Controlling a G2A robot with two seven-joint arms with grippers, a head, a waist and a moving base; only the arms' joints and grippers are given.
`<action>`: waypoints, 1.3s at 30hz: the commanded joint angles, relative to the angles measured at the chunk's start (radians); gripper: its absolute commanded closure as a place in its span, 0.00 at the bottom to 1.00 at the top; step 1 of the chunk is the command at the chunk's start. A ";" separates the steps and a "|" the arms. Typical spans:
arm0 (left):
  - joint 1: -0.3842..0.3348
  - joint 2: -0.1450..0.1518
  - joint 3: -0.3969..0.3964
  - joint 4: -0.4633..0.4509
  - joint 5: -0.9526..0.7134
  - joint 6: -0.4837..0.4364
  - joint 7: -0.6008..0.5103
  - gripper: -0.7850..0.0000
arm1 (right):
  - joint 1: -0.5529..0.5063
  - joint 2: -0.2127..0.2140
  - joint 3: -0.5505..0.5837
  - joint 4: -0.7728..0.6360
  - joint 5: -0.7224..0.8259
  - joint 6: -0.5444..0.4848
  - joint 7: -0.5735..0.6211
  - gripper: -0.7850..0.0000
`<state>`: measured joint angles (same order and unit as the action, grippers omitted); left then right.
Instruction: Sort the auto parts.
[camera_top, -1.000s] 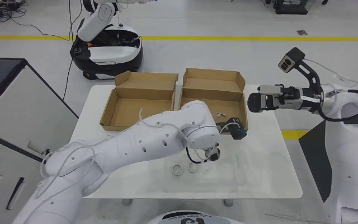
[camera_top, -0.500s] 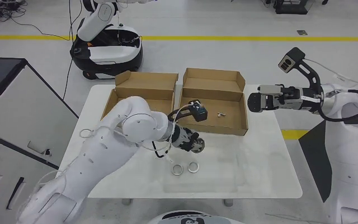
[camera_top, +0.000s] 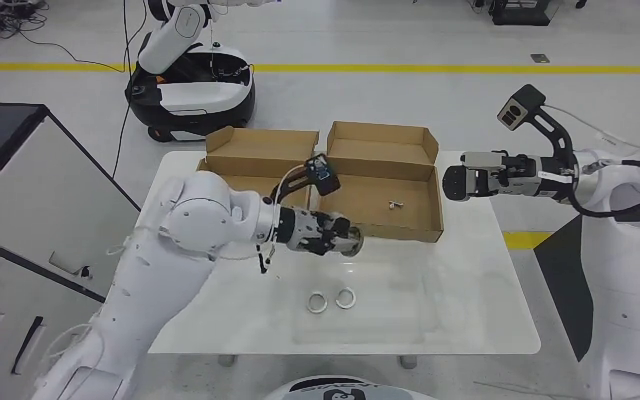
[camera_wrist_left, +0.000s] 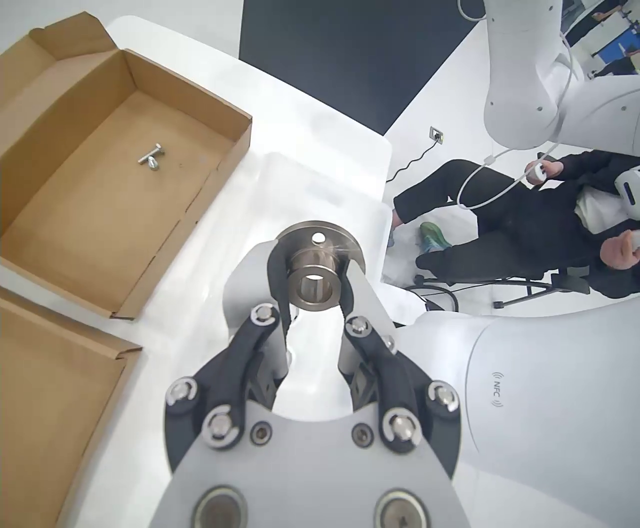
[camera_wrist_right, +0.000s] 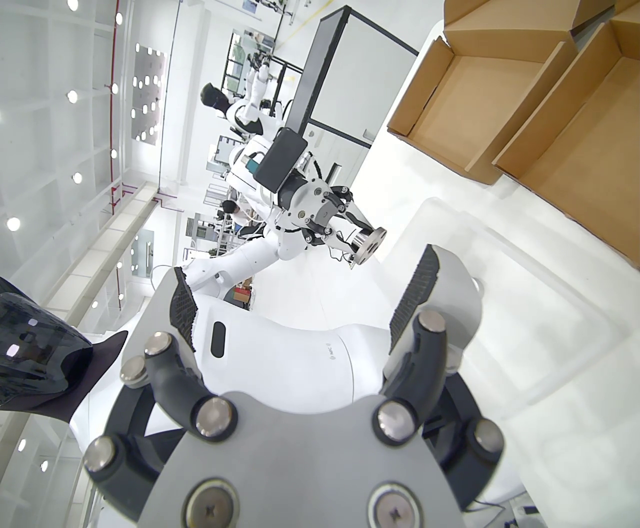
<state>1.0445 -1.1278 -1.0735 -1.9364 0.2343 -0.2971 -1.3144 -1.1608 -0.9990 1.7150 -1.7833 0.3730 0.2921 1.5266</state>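
My left gripper (camera_top: 343, 244) is shut on a metal flanged bushing (camera_wrist_left: 315, 277), gripping its hub well above the table, just in front of the gap between the two cardboard boxes. The right wrist view catches the same bushing (camera_wrist_right: 368, 245) from the side. The right box (camera_top: 432, 215) holds two small bolts (camera_top: 394, 205), which also show in the left wrist view. The left box (camera_top: 196, 190) looks empty. Two metal rings (camera_top: 317, 302) (camera_top: 346, 298) lie on the table nearer the front edge. My right gripper (camera_top: 450, 183) hangs open (camera_wrist_right: 305, 290) off the right box's side.
A clear shallow tray (camera_wrist_right: 550, 280) lies on the white table (camera_top: 470, 260), with the rings near its left end. Both boxes have their lids folded back. A second robot (camera_top: 195, 85) stands beyond the table's far edge.
My left arm has swung to the left and lifted the bushing from beside the rings toward the boxes' front edge. The right arm has not moved.
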 joint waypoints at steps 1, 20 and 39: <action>0.000 0.000 0.000 0.000 0.000 0.000 0.000 1.00 | 0.000 0.000 0.000 0.000 0.000 0.000 0.000 0.00; 0.130 0.021 -0.234 0.151 -0.702 -0.229 0.128 1.00 | 0.000 0.000 0.000 0.000 0.000 0.000 0.000 0.00; 0.138 0.024 -0.259 0.178 -0.872 -0.308 0.100 1.00 | 0.000 0.000 0.000 0.000 0.000 0.000 0.000 0.00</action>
<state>1.1828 -1.1035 -1.3329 -1.7585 -0.6379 -0.6055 -1.2145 -1.1608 -0.9990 1.7150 -1.7833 0.3730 0.2921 1.5266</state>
